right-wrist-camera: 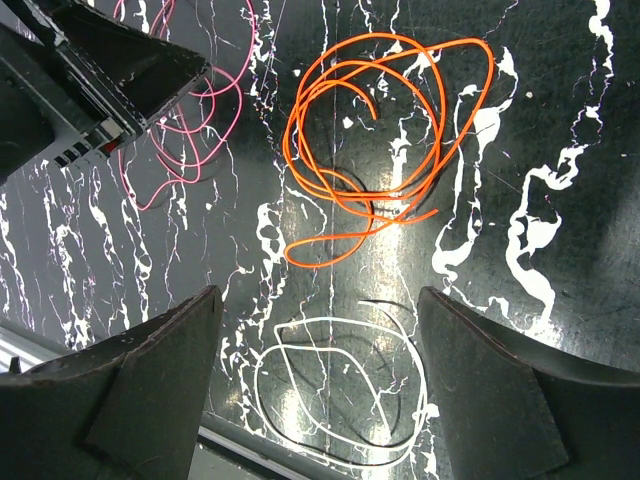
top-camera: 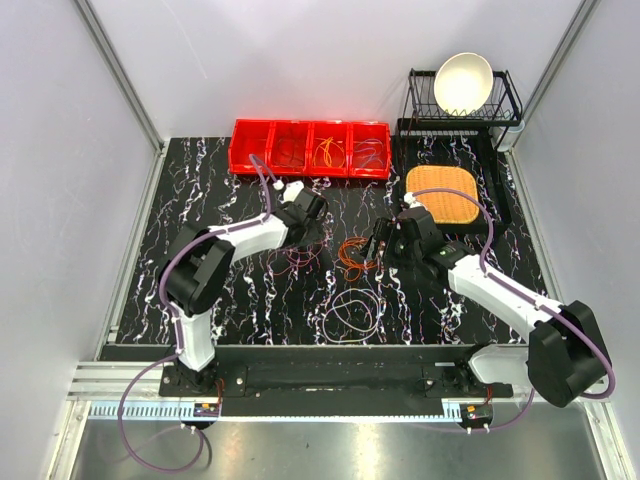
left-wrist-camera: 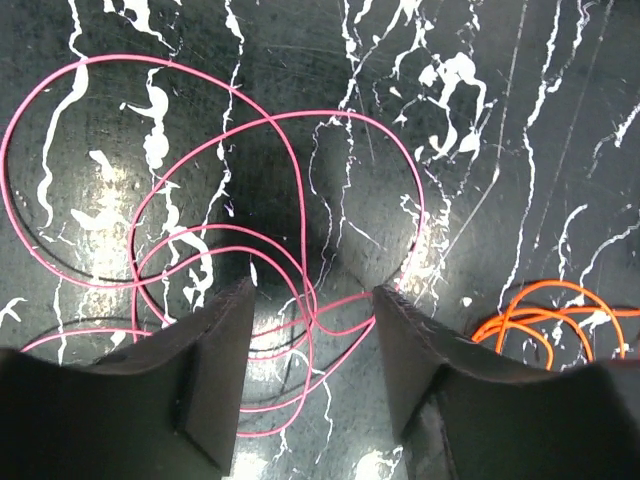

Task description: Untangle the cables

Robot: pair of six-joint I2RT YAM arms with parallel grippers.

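Left tool spread astride pink cable — lower loops hidden beneath it; right tool spread

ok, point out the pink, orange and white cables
pink cable (left-wrist-camera: 300,200), left wrist view, right side of big loop.
orange cable (right-wrist-camera: 400,38), right wrist view, top arc of coil.
white cable (right-wrist-camera: 340,322), right wrist view, top arc of loop.

You see a black table veined with white marbling. Landmark: the orange cable. Left of it lies the pink cable, and on its near side the white cable. Beyond it are red bins, an orange woven mat and a white bowl.
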